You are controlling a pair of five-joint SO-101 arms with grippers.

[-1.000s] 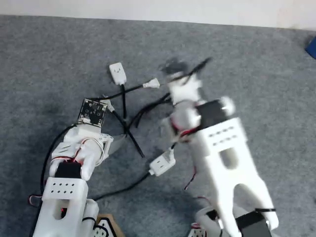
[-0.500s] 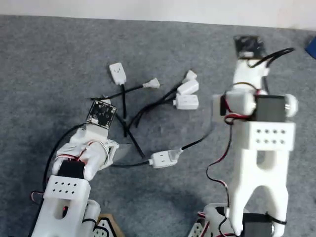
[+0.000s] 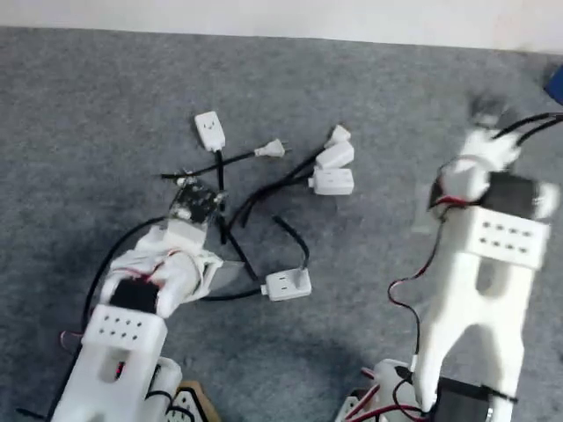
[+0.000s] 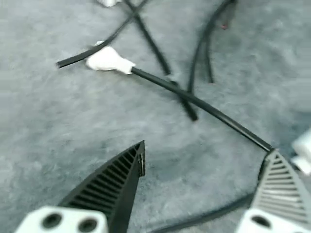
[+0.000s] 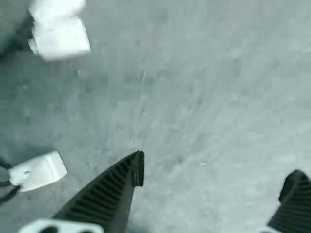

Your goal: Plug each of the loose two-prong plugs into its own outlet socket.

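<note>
On the grey felt table point(image 3: 88, 105), my wide, empty right gripper point(image 5: 217, 167) has swung clear of the white plastic outlet sockets point(image 3: 332, 180); my left gripper point(image 4: 208, 150) gapes too.

In the high view the right arm point(image 3: 484, 237) is smeared at its upper end, so the right hand point(image 5: 217, 162) cannot be made out there; the left hand point(image 4: 208, 148) is visible beside the camera board point(image 3: 195, 204); a blue object point(image 3: 555, 83) is cut off by the edge; in the left wrist view a white piece point(image 4: 303, 148) is cropped at the border and cannot be identified; in the right wrist view the white blocks point(image 5: 58, 34) are blurred.

Both white arms point(image 3: 479, 264) carry red-black wires point(image 3: 393, 294) and ribbed black fingers point(image 4: 116, 179).
</note>
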